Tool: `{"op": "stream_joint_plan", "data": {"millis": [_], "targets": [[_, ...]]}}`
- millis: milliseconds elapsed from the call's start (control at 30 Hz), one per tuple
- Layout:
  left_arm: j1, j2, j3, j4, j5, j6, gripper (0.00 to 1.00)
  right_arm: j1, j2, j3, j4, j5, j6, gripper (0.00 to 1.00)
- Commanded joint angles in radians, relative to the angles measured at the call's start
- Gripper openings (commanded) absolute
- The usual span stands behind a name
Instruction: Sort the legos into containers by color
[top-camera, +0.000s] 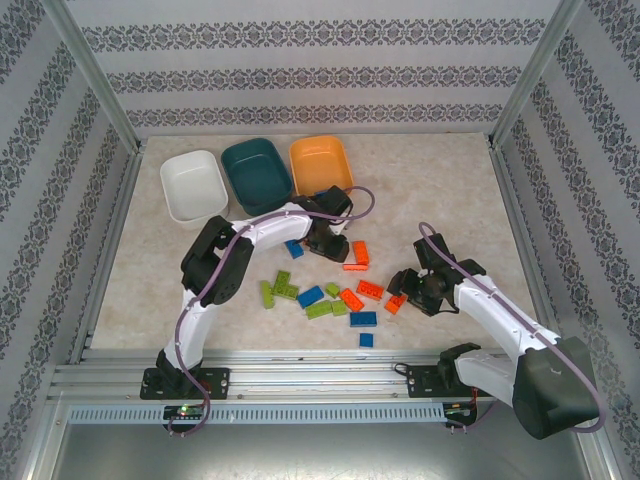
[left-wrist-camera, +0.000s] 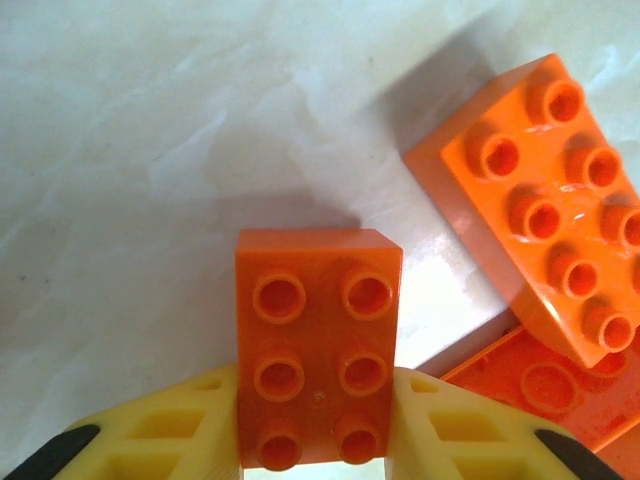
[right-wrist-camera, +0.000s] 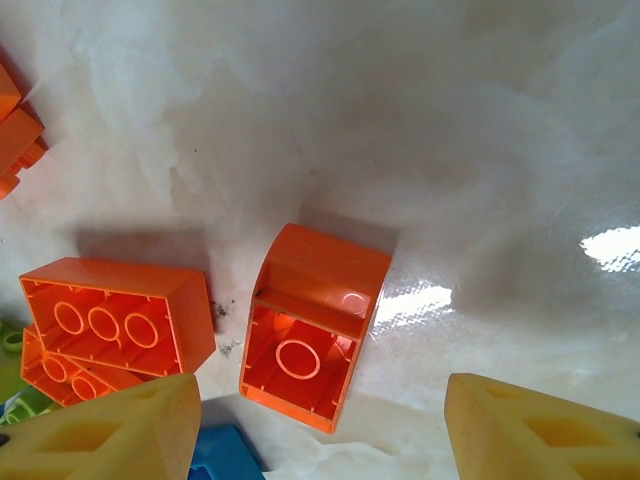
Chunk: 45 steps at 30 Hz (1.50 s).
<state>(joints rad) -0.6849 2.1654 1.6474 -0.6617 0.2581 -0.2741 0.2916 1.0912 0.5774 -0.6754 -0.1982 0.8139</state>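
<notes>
Pinching an orange six-stud brick (left-wrist-camera: 318, 340) low over the counter (left-wrist-camera: 150, 150), left pincer (left-wrist-camera: 318, 410) likely next needed a lift toward the orange tub (top-camera: 320, 165); right pincer (right-wrist-camera: 325, 420) hung spread around an overturned orange brick (right-wrist-camera: 315, 325).

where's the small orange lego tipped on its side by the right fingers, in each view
top external: small orange plastic lego brick, right edge of the pile, just left of the right gripper.
right wrist: bottom centre, hollow underside showing, ahead of the open yellow fingers.
shared landmark: the larger orange brick beside it.
</notes>
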Motion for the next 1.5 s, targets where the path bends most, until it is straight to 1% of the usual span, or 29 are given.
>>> {"op": "stream_joint_plan", "data": {"millis": [0, 133, 333, 433, 500, 633, 700, 767, 1000, 1200, 1467], "targets": [[0.02, -0.092, -0.016, 0.0, -0.021, -0.015, 0.34, 0.013, 0.003, 0.008, 0.005, 0.022, 0.016, 0.66], [0.04, -0.173, -0.04, 0.0, -0.042, -0.023, 0.34, 0.024, -0.002, 0.014, 0.007, 0.026, 0.015, 0.66], [0.106, -0.338, -0.095, -0.024, -0.097, -0.02, 0.34, 0.048, 0.001, 0.04, 0.002, 0.038, 0.011, 0.66], [0.164, -0.436, -0.143, -0.035, -0.124, -0.013, 0.34, 0.057, 0.013, 0.056, 0.002, 0.037, 0.005, 0.66], [0.223, -0.503, -0.183, -0.034, -0.131, -0.014, 0.34, 0.065, 0.022, 0.063, 0.005, 0.036, 0.002, 0.66], [0.344, -0.564, -0.232, -0.024, -0.136, -0.017, 0.34, 0.082, 0.044, 0.078, 0.016, 0.031, -0.001, 0.66], [0.391, -0.543, -0.218, -0.027, -0.121, -0.011, 0.34, 0.093, 0.061, 0.089, 0.021, 0.028, -0.003, 0.66], [0.408, -0.501, -0.188, -0.028, -0.13, 0.002, 0.34, 0.103, 0.071, 0.099, 0.02, 0.031, -0.009, 0.66], [0.431, -0.306, -0.061, -0.016, -0.12, 0.019, 0.33, 0.127, 0.079, 0.11, -0.01, 0.059, -0.024, 0.66], [0.45, -0.179, 0.042, -0.04, -0.12, 0.045, 0.33, 0.128, 0.069, 0.092, -0.017, 0.073, -0.036, 0.66], [0.454, -0.074, 0.154, -0.075, -0.119, 0.057, 0.33, 0.128, 0.098, 0.083, -0.01, 0.077, -0.037, 0.67]]}}
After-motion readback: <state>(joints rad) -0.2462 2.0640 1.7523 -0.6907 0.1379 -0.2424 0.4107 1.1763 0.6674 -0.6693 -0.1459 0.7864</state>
